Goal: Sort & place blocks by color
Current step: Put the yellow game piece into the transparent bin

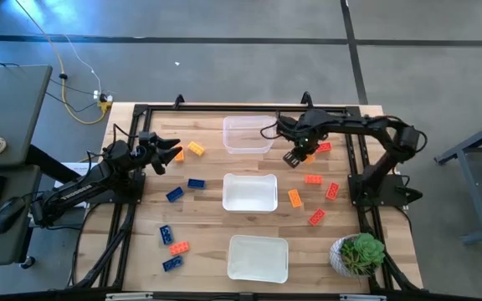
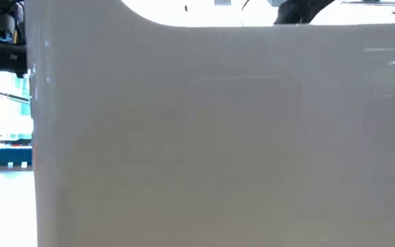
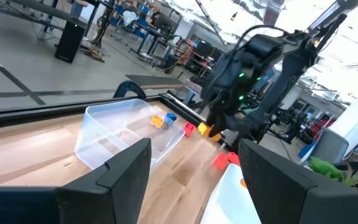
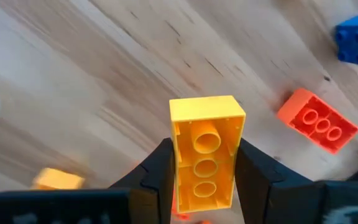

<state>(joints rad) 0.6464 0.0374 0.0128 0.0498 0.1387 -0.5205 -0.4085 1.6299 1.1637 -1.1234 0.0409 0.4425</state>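
A: Where is the yellow block (image 4: 205, 152)?
B: Clamped between the two dark fingers (image 4: 157, 171) of the right gripper (image 1: 295, 155). Its hollow underside, with three round tubes, faces the wrist camera. From above, that gripper hangs over the desk (image 1: 203, 213) just beside the far clear tub (image 1: 247, 135), on its right.

A: And the other blocks?
B: Red and orange ones lie on the right half: a red one (image 1: 324, 147) by the gripper, then an orange-red block (image 1: 313, 178), an orange block (image 1: 295, 197), and two more red ones (image 1: 332, 191) (image 1: 316, 217). On the left are a yellow-orange one (image 1: 196, 149), three blue ones (image 1: 197, 184) (image 1: 175, 194) (image 1: 166, 234), an orange one (image 1: 179, 247) and one more blue one (image 1: 172, 264).

A: The left gripper (image 1: 172, 152)?
B: Its jaws stand apart, holding nothing, above the left side near the yellow-orange block.

A: The tubs?
B: Three in a row down the middle: the far one, a middle tub (image 1: 250, 192) and a near tub (image 1: 258, 257), whose wall (image 2: 225, 137) fills the low view. A potted plant (image 1: 358, 253) sits at the near right corner.
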